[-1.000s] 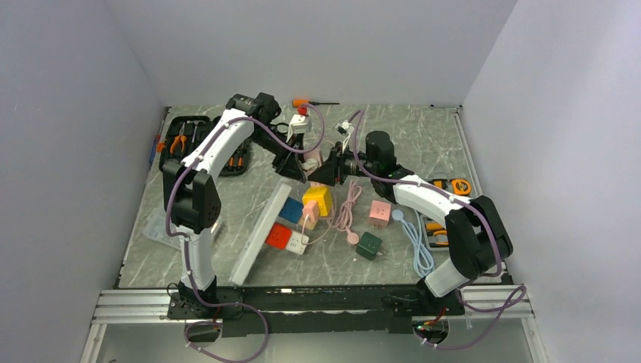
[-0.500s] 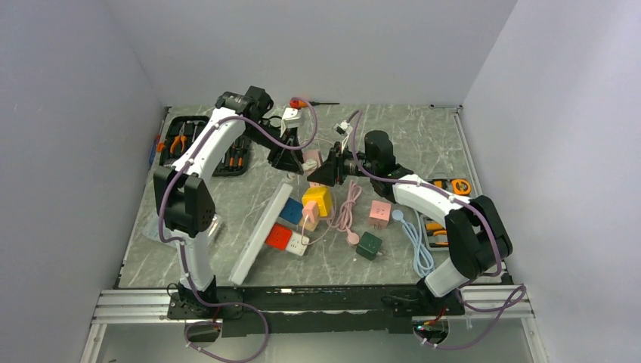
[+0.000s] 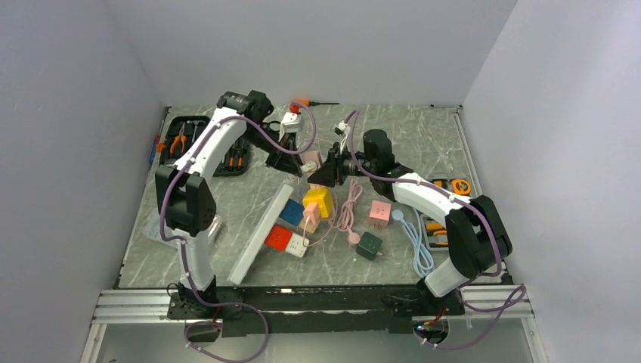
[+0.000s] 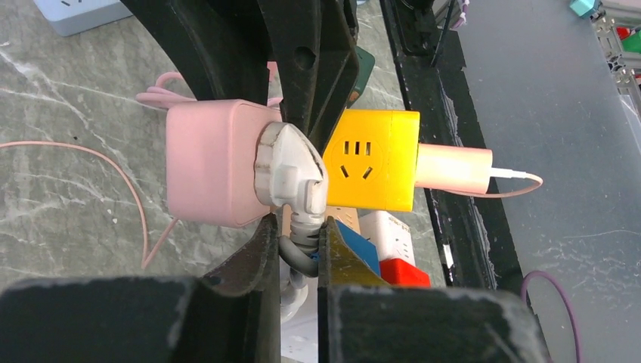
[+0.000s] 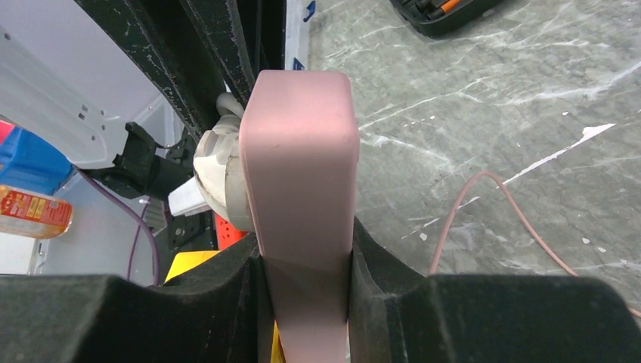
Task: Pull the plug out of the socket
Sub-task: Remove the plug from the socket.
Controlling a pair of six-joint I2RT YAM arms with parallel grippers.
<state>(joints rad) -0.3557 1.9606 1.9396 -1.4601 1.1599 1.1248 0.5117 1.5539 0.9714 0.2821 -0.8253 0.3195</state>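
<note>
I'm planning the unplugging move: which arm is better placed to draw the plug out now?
Left. The left claw is shut on the neck of the white round plug, seated in the pink cube socket. The right claw clamps that socket, so it seems best as the anchor.

high rear overhead view, wrist views close, seemingly opposed, sharing pink socket [image 4: 212, 162]

Grey marble-veined table [image 3: 423, 132] sits dead centre, evenly lit, with only soft shadows. Behind it a plain pale back wall [image 3: 317, 45] rises. A left wall [image 3: 68, 166] and a right wall [image 3: 559, 151] box it in. An aluminium rail [image 3: 136, 306] runs along its near edge.
</note>
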